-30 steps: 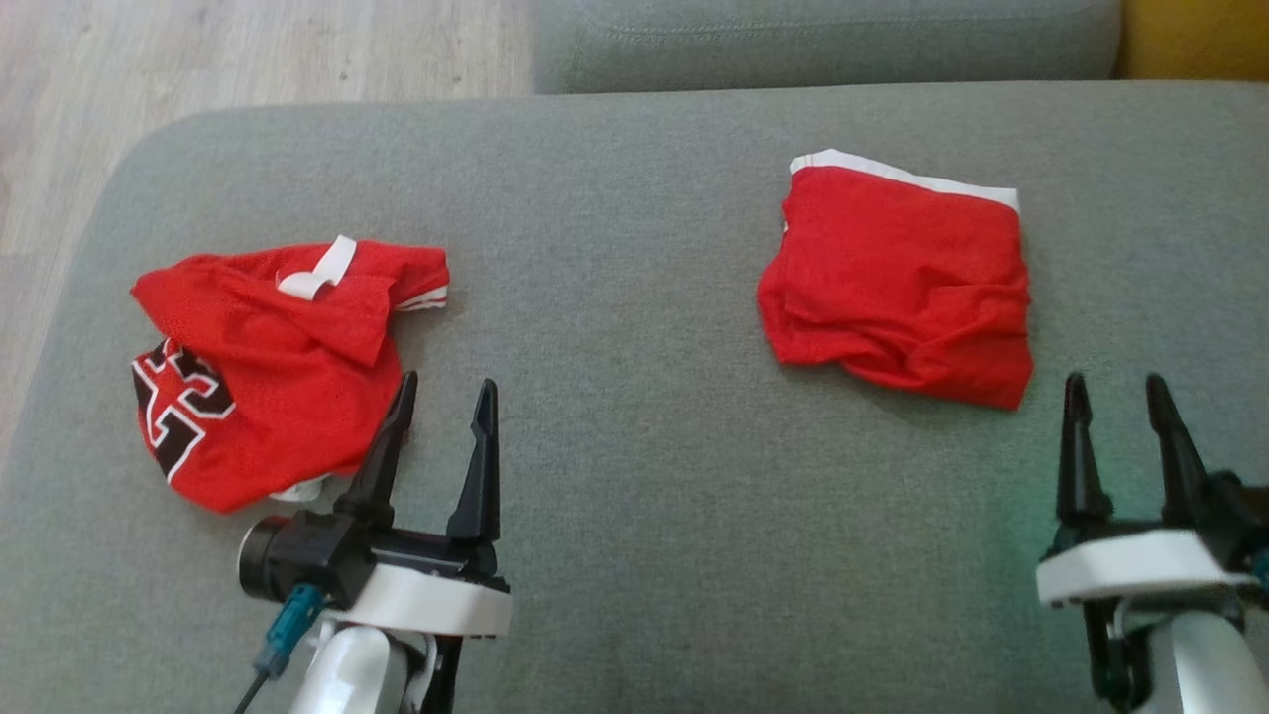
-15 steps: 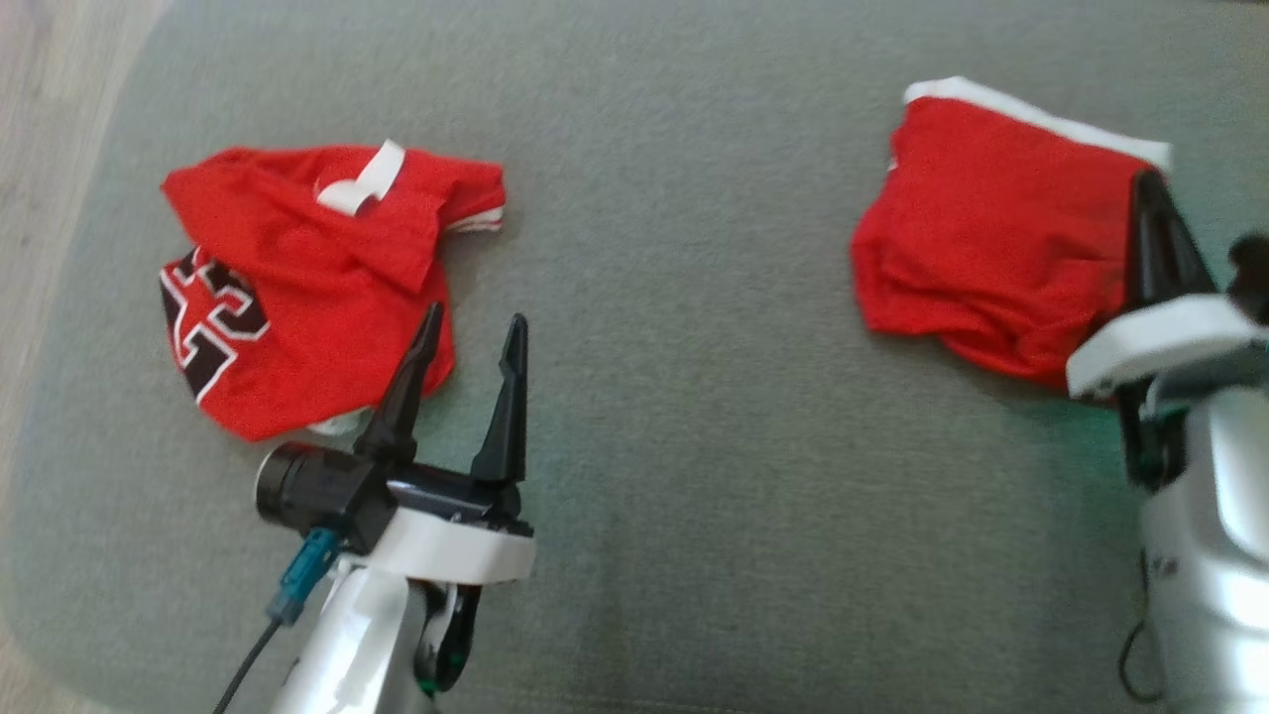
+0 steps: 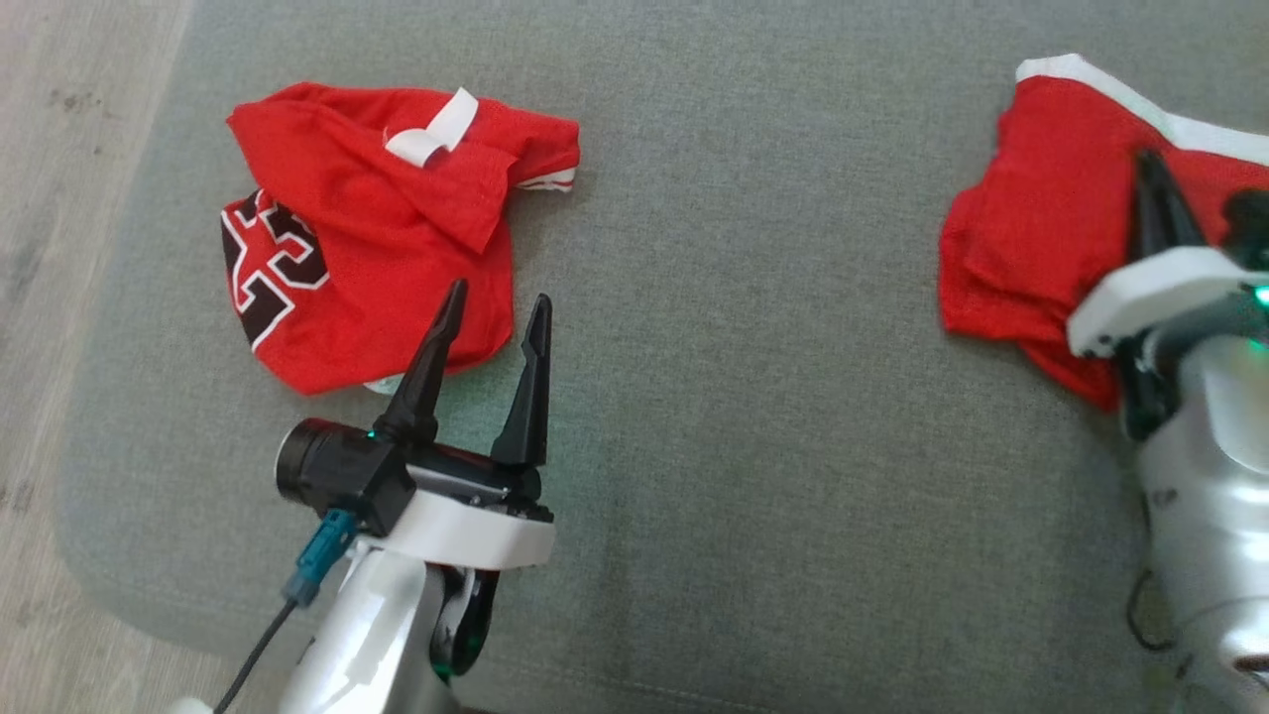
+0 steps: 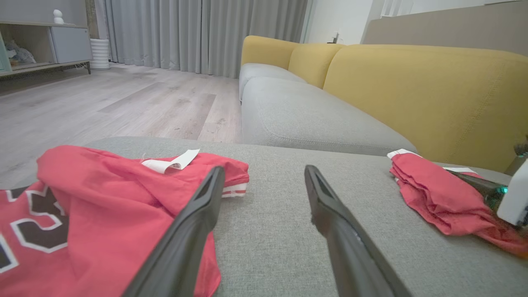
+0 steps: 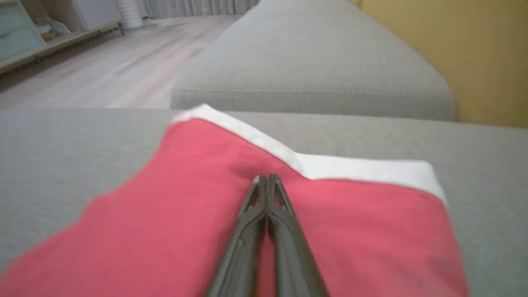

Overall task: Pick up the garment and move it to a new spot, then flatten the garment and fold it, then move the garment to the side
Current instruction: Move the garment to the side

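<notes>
The folded red garment [image 3: 1031, 248] is laid at 2 o'clock on the grey cushion [image 3: 744, 347], overlapped by the right gripper [image 3: 1150, 164], whose fingers are pressed together. The left gripper [image 3: 499, 293] is held spread beside the crumpled red jersey [image 3: 377, 248] at 10 o'clock.

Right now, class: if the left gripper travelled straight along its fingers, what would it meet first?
Probably the striped sleeve cuff of the red jersey, just ahead of the left gripper; its height above the grey cushion is unclear, so it might pass over.
</notes>
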`<state>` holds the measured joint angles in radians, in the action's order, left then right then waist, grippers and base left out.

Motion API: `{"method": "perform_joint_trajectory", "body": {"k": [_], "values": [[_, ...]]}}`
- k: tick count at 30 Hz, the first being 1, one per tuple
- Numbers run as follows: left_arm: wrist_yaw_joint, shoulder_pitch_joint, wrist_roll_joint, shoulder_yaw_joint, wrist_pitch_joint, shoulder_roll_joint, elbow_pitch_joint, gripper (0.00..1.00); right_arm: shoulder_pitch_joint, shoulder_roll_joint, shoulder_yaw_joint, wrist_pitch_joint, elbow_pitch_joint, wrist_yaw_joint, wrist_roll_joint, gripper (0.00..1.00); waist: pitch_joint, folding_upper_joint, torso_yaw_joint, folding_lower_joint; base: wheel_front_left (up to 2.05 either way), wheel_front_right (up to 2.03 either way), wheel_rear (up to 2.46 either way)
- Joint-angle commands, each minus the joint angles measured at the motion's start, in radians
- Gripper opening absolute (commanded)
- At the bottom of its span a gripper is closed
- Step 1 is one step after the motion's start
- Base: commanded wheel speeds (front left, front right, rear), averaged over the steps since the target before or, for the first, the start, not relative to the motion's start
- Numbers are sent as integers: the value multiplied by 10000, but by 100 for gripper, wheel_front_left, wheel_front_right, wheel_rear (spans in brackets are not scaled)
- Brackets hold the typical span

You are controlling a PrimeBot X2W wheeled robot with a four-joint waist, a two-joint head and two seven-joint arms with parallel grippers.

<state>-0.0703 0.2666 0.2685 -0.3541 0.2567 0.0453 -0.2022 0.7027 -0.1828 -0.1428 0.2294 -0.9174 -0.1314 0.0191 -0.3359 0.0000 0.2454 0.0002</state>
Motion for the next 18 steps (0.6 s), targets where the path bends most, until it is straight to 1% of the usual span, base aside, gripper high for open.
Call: {"method": "perform_joint_trajectory", "body": {"k": [1, 4, 6, 8, 9, 10, 14, 18], "values": [[45, 233, 34, 284, 51, 49, 248, 100, 307, 323, 393, 206, 366, 7, 33, 0, 105, 0, -15, -2, 0, 0, 0], [63, 189, 58, 300, 51, 49, 247, 100, 336, 668, 804, 299, 549, 7, -96, 0, 241, 0, -72, -2, 0, 0, 0], [62, 194, 56, 295, 51, 49, 261, 100, 289, 822, 1117, 311, 438, 7, -146, 0, 287, 0, -121, -2, 0, 0, 0], [61, 204, 52, 288, 51, 49, 272, 100, 221, 916, 1363, 216, -38, 7, -154, 0, 348, 0, -189, -2, 0, 0, 0], [61, 204, 52, 288, 51, 49, 272, 100, 221, 916, 1363, 216, -38, 7, -154, 0, 348, 0, -189, -2, 0, 0, 0], [64, 192, 51, 285, 51, 49, 269, 100, 194, 930, 1520, 57, -368, 7, -59, 0, 400, 0, -230, -2, 0, 0, 0], [75, 84, 61, 293, 51, 49, 218, 100, 222, 997, 1578, -99, -1253, 7, -188, 0, 708, 0, -437, -2, 0, 0, 0], [65, -86, 29, 476, 51, 49, 151, 100, 216, 1095, 1615, 183, -1259, 7, -608, 0, 1130, 0, -823, -2, 0, 0, 0]]}}
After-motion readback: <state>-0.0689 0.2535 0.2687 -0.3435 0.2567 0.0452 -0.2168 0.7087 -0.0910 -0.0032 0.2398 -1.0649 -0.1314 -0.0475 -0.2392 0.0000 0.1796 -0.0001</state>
